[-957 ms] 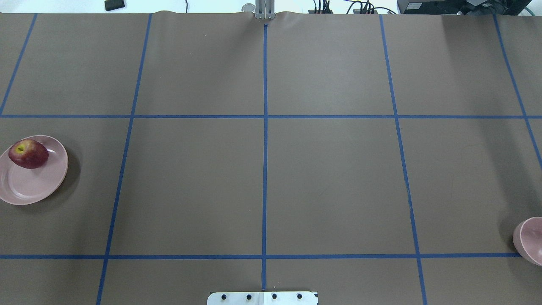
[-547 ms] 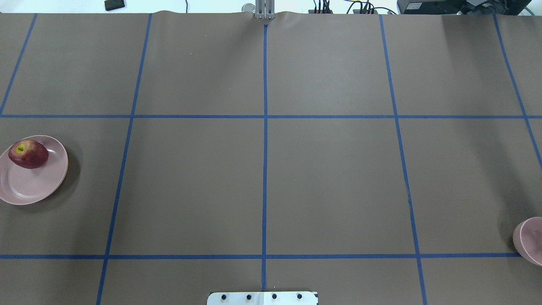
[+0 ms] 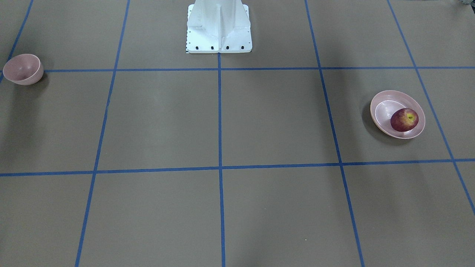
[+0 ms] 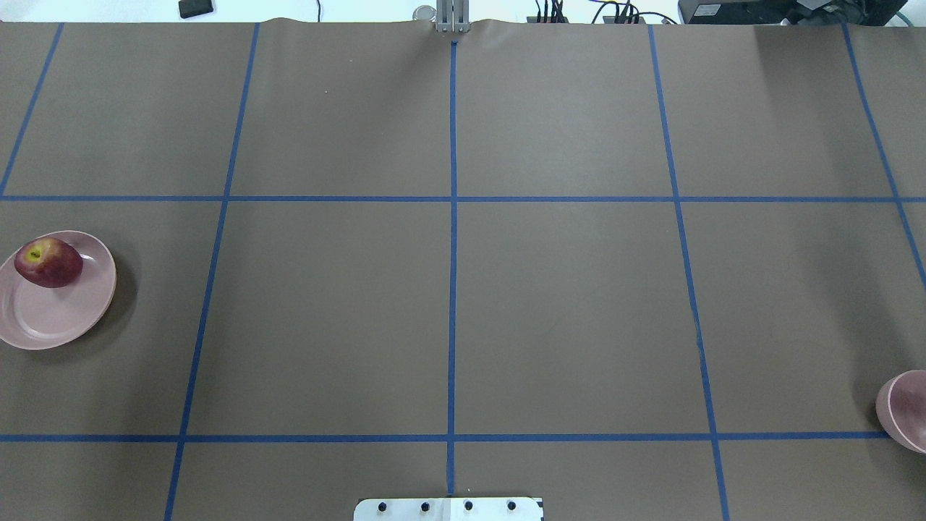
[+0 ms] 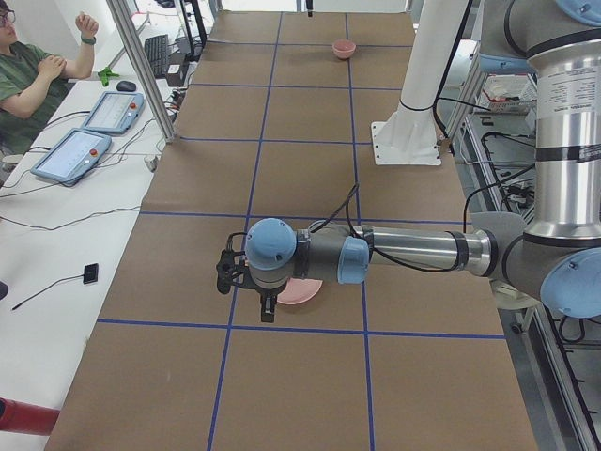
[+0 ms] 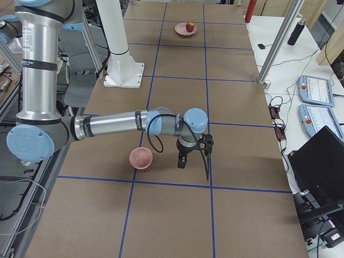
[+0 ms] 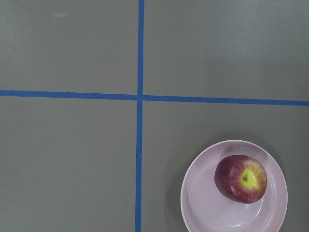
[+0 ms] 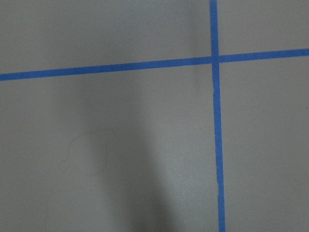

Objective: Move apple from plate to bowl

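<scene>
Apple lies on plate; bowl well apart.

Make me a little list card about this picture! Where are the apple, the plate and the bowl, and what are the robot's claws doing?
apple: dark red, lying on the plate, near its rim
plate: pale pink, on the robot's left side of the table
bowl: small, pink, empty, far away on the robot's right side
left claw: above the table by the plate; open or shut, cannot tell
right claw: above the table by the bowl; cannot tell either
job: not done yet
</scene>
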You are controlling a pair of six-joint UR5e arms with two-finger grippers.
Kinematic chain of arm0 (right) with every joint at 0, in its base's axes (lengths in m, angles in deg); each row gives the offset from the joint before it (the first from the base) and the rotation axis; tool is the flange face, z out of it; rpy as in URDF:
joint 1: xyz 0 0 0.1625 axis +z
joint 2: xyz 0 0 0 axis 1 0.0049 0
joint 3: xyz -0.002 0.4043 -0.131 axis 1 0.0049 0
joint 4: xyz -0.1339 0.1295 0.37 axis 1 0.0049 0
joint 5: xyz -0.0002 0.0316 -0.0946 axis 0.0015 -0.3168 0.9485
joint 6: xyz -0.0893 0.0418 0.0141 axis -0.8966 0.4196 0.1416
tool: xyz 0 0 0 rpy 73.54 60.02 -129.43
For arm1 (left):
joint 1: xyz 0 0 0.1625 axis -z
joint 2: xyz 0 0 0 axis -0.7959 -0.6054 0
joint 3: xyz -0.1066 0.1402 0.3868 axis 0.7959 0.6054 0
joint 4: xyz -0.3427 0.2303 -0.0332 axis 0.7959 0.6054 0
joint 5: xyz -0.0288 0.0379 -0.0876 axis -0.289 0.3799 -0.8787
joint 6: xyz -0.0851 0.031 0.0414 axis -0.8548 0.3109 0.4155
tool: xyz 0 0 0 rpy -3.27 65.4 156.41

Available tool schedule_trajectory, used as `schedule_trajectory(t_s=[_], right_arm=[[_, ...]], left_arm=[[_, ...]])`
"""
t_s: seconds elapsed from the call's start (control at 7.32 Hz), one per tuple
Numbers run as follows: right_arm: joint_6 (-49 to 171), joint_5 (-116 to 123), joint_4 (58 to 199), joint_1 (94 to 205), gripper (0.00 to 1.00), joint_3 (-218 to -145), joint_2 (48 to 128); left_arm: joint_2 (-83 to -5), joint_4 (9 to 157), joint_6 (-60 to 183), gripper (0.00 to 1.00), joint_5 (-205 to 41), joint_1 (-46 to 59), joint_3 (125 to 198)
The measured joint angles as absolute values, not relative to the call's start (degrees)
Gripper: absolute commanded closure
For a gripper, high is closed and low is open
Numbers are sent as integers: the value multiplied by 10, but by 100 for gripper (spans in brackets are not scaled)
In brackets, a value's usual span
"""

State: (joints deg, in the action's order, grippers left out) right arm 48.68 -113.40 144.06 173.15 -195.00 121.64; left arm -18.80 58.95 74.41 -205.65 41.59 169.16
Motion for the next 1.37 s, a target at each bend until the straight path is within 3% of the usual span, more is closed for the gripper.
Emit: schedule_trajectory(t_s=[0.41,1.37], right_arm=[[479,-1197,1305,1728,0,-1946,1314],[472,-1214,1268,1584,0,-1879,1303]], left_arm=[[-188,589,744,2,-2058,416,1691],[-190,595,744,2,-2057,416,1694]])
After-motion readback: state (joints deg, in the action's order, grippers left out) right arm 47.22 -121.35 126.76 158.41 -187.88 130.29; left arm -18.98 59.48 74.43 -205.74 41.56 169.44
